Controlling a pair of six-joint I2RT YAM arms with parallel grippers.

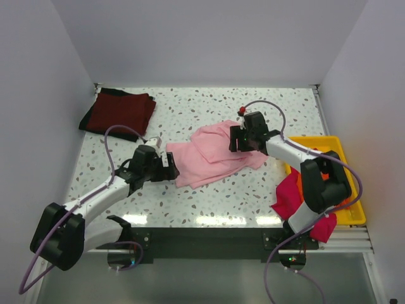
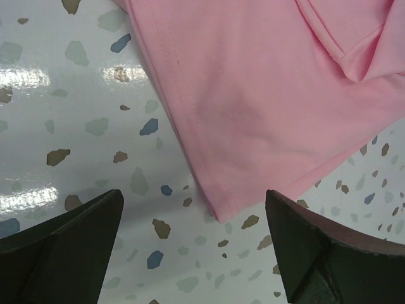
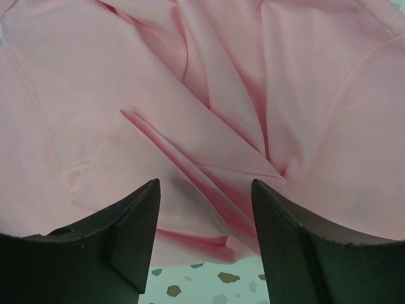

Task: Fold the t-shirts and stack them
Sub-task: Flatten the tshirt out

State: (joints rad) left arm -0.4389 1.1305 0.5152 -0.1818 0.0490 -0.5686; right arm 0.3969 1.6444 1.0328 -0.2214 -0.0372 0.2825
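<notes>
Wrist views: left gripper (image 2: pixel 194 202) wide open and right gripper (image 3: pixel 205 190) partly open, empty, at edges of rumpled pale pink cotton t-shirt (image 2: pixel 253 95).

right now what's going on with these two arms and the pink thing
Both arms are at the pale pink t-shirt, lying rumpled mid-table. The left claw is open at its hem corner, the right claw open over its creased right side; neither grips it. A folded maroon t-shirt sits at the far left corner, and a magenta t-shirt spills from the yellow tray.
</notes>
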